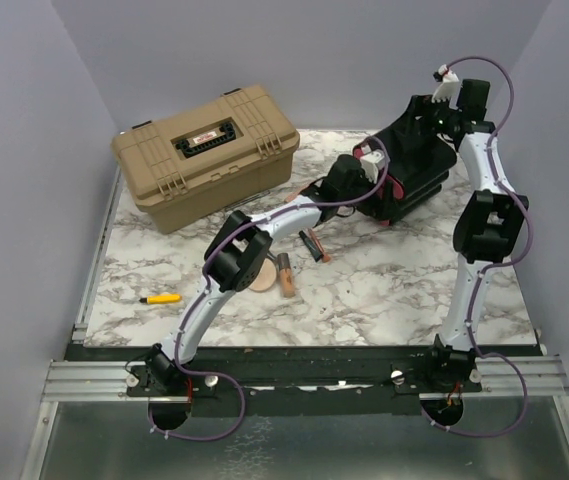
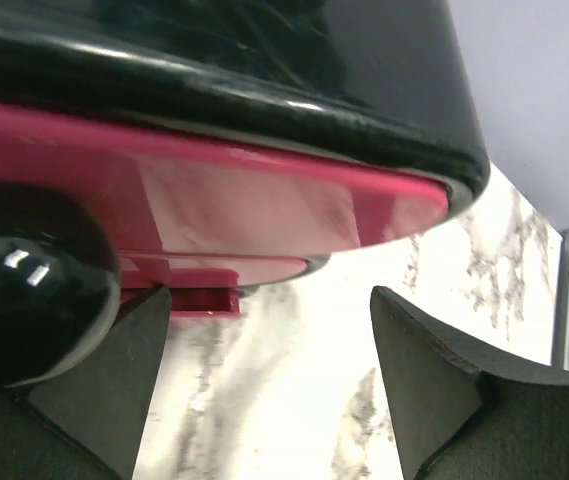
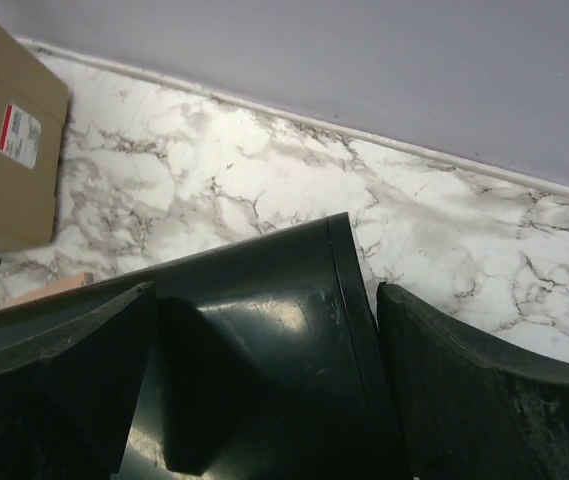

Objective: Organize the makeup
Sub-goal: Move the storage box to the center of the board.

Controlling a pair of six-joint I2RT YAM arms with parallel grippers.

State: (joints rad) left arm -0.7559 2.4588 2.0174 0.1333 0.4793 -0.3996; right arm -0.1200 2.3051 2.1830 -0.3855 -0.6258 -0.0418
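Arm extended, left end effector [image 2: 269, 300] open at pink drawer [image 2: 214, 200]; arm arched, right end effector [image 3: 264, 295] open above black box [image 1: 416, 172].

Your stock, four entries:
1. Tan hard case [image 1: 204, 155] — lid shut, white label on one side, standing at the table's far left.
2. Yellow pen [image 1: 162, 298] — lying flat near the left edge, well apart from the case.
3. Black box [image 1: 419, 165], far right, with a pink drawer [image 2: 214, 200] and a glossy black knob [image 2: 24, 290].
4. Marble-patterned table [image 1: 384, 290], beneath all three.
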